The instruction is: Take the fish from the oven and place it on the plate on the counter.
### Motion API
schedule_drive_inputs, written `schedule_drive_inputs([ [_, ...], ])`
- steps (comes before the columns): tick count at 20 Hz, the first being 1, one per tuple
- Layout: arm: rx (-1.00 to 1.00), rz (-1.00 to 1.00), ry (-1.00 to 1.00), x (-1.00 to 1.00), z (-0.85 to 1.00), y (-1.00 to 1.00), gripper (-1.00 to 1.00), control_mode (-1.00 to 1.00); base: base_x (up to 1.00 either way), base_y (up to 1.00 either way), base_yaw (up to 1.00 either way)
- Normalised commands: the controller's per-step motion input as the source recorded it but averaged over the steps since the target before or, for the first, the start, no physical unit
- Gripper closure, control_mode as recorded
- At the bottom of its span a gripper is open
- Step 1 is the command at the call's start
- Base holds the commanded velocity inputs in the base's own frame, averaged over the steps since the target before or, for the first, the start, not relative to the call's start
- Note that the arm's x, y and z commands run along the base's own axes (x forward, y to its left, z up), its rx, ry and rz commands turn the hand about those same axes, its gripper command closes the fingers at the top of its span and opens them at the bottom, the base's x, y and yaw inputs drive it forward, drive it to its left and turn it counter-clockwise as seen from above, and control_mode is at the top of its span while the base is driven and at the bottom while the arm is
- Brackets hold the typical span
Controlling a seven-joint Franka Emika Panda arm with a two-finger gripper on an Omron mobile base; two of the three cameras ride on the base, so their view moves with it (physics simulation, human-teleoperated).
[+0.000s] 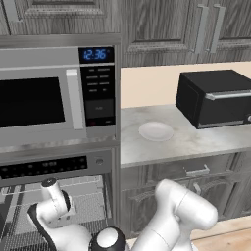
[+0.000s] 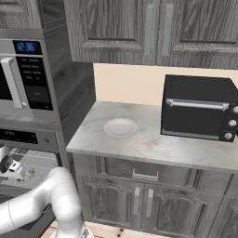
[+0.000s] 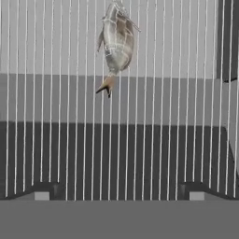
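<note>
Hand view looks down at the fish (image 3: 115, 44), which lies on the thin wires of the oven rack (image 3: 154, 140), near the top of the picture with its tail pointing back toward the camera. The hand (image 3: 119, 196) has its two dark tips far apart at the bottom, wide open, and it holds nothing. It is open like that, I think, so the fish can fit between the tips once the hand gets closer. The fish is still well ahead of the tips, so the reach is not done. In the left base view the white arm bends low into the open oven (image 1: 54, 169), under the microwave (image 1: 59, 93), because that is where the fish sits. The white plate (image 1: 156, 131) waits bare on the worktop (image 1: 206, 142), just right of the oven, so the trip over should be short. The black toaster oven (image 1: 215, 98) stands farther right, apart from the plate. The fish is slim and lies on wires, so it may be tricky to pinch.
</note>
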Motion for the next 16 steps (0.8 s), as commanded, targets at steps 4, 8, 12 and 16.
schedule_drive_inputs([
  [4, -0.04, 0.05, -0.14, 0.0, -0.26, -0.04, -1.0, -1.0, 0.0, 0.0, 0.0],
  [8, 0.0, 0.0, -0.17, 0.0, -0.28, -0.04, -1.0, -1.0, 0.0, 0.0, 0.0],
  [12, 0.0, 0.0, -0.17, 0.09, -0.24, -0.01, -1.0, -1.0, 0.0, 0.0, 0.0],
  [16, 0.0, -0.01, -0.12, 0.27, -0.14, 0.0, -1.0, -1.0, 0.0, 0.0, 0.0],
])
